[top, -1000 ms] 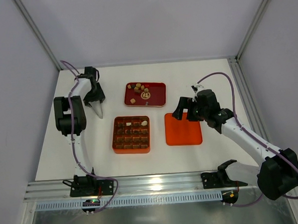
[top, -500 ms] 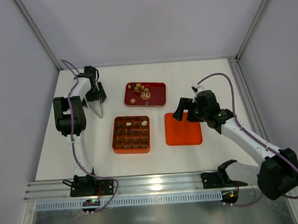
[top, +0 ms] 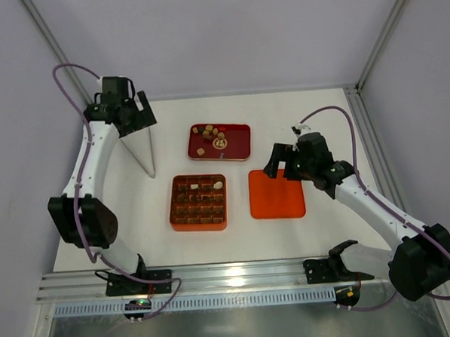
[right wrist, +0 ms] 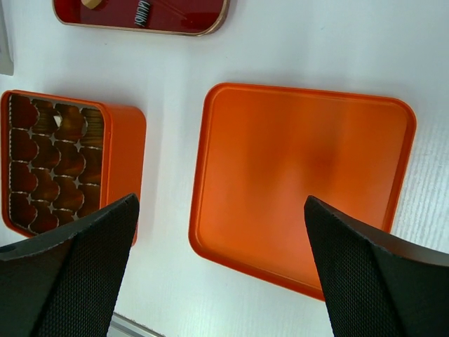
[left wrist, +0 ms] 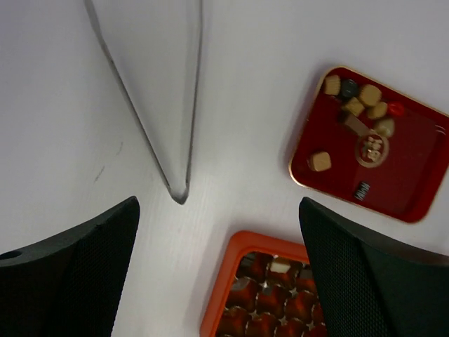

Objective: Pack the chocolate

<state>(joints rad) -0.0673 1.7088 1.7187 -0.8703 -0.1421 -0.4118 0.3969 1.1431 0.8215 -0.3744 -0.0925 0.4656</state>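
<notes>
Chocolate (top: 210,133) — loose pieces in the red tray (top: 239,151) at the far middle of the worktop (top: 236,243); a few already sit in the orange box (top: 198,226). The tray's long axis runs left–right.

Left gripper (top: 137,122): jaws apart, raised, left of the tray.

Right gripper (top: 278,166): jaws apart, over the lid (top: 276,200), about as near.

Change in the last second — the left arm has lifted and swung back, and its jaws have widened.

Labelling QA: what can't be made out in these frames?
- Left wrist: box cut off by the bottom edge, most cells unseen.
- Right wrist: tray cut off by the top edge, contents mostly out of frame.
- Top: chocolates too small to count or sort.
</notes>
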